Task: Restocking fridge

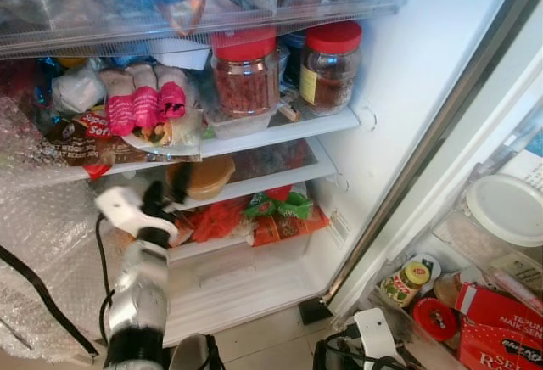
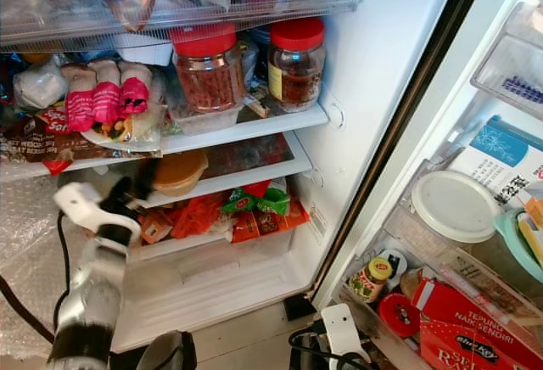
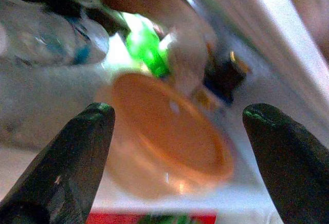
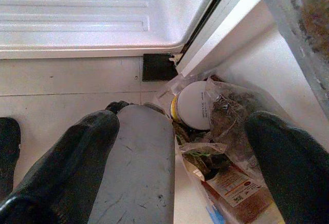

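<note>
The fridge stands open in front of me. An orange-lidded tub (image 1: pixel 208 175) sits on the thin middle shelf (image 1: pixel 280 179). My left gripper (image 1: pixel 170 187) is raised to that shelf, just left of the tub. Its fingers are open, and in the left wrist view the tub (image 3: pixel 164 126) lies ahead of them, between the two tips, blurred. No contact can be made out. My right gripper (image 4: pixel 180 147) hangs low and open, holding nothing, over the floor tiles beside the door's bottom bin.
Two red-lidded jars (image 1: pixel 244 73) (image 1: pixel 331 64) and pink-wrapped packs (image 1: pixel 144 107) crowd the upper shelf. Red and green packets (image 1: pixel 254 213) lie below the tub. Bubble wrap (image 1: pixel 42 243) bulges at the left. The door bins hold a white lid (image 1: pixel 507 209), a small jar (image 1: pixel 405 281) and red boxes (image 1: pixel 501 319).
</note>
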Tool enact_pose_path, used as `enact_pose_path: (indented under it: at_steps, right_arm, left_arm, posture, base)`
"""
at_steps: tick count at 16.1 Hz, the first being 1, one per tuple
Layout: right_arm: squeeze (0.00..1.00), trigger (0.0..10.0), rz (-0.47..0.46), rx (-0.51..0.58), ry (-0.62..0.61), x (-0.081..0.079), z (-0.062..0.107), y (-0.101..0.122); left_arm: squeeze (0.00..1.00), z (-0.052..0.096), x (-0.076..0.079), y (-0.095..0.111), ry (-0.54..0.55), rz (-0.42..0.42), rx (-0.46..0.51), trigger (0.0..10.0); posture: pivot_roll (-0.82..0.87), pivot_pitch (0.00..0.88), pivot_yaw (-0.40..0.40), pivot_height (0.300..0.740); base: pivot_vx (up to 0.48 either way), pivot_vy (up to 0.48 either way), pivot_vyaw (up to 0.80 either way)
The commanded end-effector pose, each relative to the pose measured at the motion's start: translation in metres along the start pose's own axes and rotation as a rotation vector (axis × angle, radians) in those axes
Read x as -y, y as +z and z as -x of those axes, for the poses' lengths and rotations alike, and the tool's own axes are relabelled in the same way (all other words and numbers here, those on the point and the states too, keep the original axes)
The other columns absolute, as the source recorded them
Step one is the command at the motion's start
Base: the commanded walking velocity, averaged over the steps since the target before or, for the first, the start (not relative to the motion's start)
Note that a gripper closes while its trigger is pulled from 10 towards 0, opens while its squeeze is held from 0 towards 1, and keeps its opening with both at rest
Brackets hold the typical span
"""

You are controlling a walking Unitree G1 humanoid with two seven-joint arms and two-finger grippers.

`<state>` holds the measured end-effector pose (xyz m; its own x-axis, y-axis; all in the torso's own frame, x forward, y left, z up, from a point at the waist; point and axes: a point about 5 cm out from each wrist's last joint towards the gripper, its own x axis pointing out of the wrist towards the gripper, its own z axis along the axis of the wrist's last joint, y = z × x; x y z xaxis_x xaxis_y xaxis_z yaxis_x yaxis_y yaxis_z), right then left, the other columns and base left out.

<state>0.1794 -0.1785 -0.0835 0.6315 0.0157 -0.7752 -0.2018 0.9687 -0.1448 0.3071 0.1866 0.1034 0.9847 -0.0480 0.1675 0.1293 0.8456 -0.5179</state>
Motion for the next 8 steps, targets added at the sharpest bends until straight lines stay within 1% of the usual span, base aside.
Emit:
enact_pose_path:
  at_steps: [1,2,3,4,7,8]
  right_arm:
    - [0.0,10.0,0.021,-0.15,0.012,-0.002,0.009,-0.036]
    - [0.0,10.0,0.022,-0.149,0.011,-0.002,0.009,-0.037]
    - [0.0,10.0,0.022,-0.148,0.011,-0.001,0.01,-0.037]
    - [0.0,10.0,0.024,-0.147,0.011,-0.001,0.01,-0.037]
    - [0.0,10.0,0.026,-0.143,0.012,-0.001,0.009,-0.036]
    - [0.0,10.0,0.026,-0.143,0.012,-0.001,0.009,-0.036]
  left_arm:
    - [0.0,0.001,0.004,-0.001,-0.033,-0.062,-0.035,10.0]
    - [0.0,0.005,0.005,-0.004,-0.05,-0.095,-0.061,10.0]
    - [0.0,0.008,0.008,-0.008,-0.091,-0.175,-0.091,10.0]
    - [0.0,0.013,0.012,-0.014,-0.154,-0.269,-0.138,10.0]
    - [0.0,0.019,0.013,-0.02,-0.195,-0.348,-0.186,10.0]
    - [0.0,0.02,0.013,-0.02,-0.195,-0.352,-0.189,10.0]
  posture:
    - [-0.14,0.08,-0.05,0.624]
    - [-0.14,0.08,-0.05,0.624]
    - [-0.13,0.077,-0.05,0.624]
    - [-0.13,0.077,-0.05,0.624]
    - [-0.13,0.073,-0.048,0.624]
    - [-0.13,0.073,-0.048,0.624]
  base:
    - [0.0,0.0,0.0]
    - [0.0,0.0,0.0]
    - [0.0,0.0,0.0]
    - [0.0,0.0,0.0]
    - [0.0,0.0,0.0]
    - [0.0,0.0,0.0]
